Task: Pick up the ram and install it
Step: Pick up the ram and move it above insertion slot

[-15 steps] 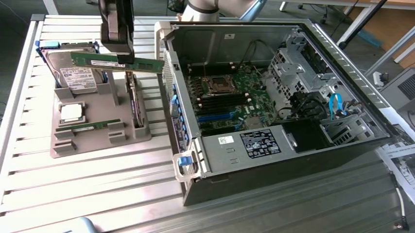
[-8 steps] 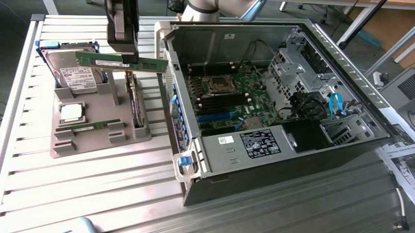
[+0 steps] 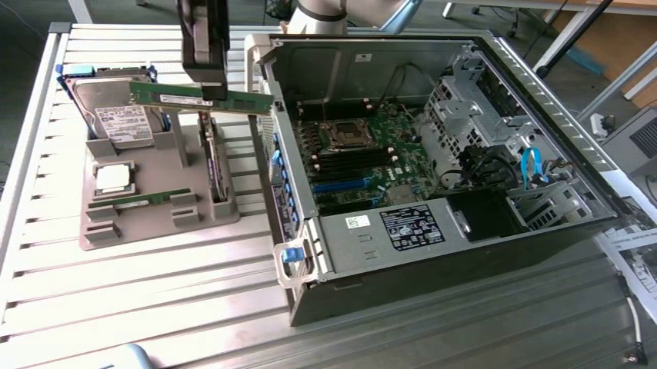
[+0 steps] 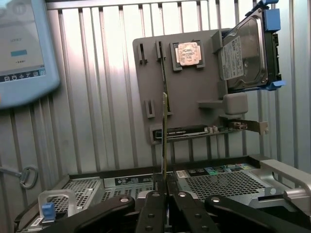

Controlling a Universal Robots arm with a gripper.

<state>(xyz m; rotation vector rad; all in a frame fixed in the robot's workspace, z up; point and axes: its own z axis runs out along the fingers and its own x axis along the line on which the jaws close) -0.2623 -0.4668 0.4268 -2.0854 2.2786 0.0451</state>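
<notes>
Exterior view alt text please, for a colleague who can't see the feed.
The claw holds a green ram stick in the air above a gray parts tray, beside an open computer case. The tray carries a hard drive, a processor and a second ram stick.

**Ram in the air, tilted over the tray**

The gripper (image 3: 214, 94) had the ram (image 3: 169, 96) pinched near its middle. The stick hung at a slant above the tray (image 3: 154, 165), and one end reached the edge of the case (image 3: 339, 58) on the exterior view's right. Down on the tray sat the drive (image 3: 118, 115), the processor (image 3: 113, 177) and a second stick (image 3: 138, 202). The case lay open, motherboard (image 3: 375, 138) in plain sight.
</notes>
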